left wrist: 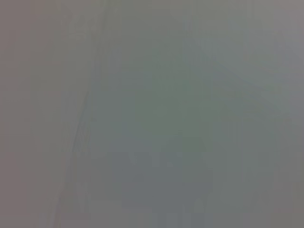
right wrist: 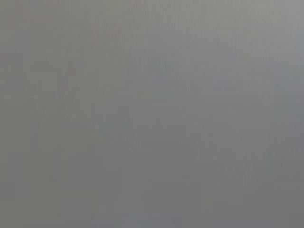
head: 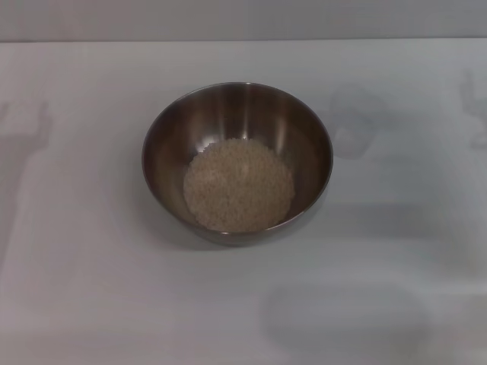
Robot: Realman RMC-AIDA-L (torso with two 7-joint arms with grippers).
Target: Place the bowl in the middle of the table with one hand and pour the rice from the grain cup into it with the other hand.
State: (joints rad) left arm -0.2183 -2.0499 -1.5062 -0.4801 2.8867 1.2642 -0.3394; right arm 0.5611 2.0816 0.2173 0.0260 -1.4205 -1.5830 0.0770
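Note:
The bowl [head: 237, 114], a wide shiny steel one, stands in the middle of the white table [head: 91, 304] in the head view. A loose heap of pale rice [head: 238, 185] covers its bottom. Just right of the bowl there is a very faint, see-through outline that looks like the grain cup [head: 354, 125], upright on the table; I cannot tell whether anything is in it. Neither gripper shows in the head view. Both wrist views show only a plain grey surface, with no fingers and no objects.
The table's far edge [head: 243, 40] runs across the top of the head view. Faint grey shadows lie on the table at the far left, the far right and the near right.

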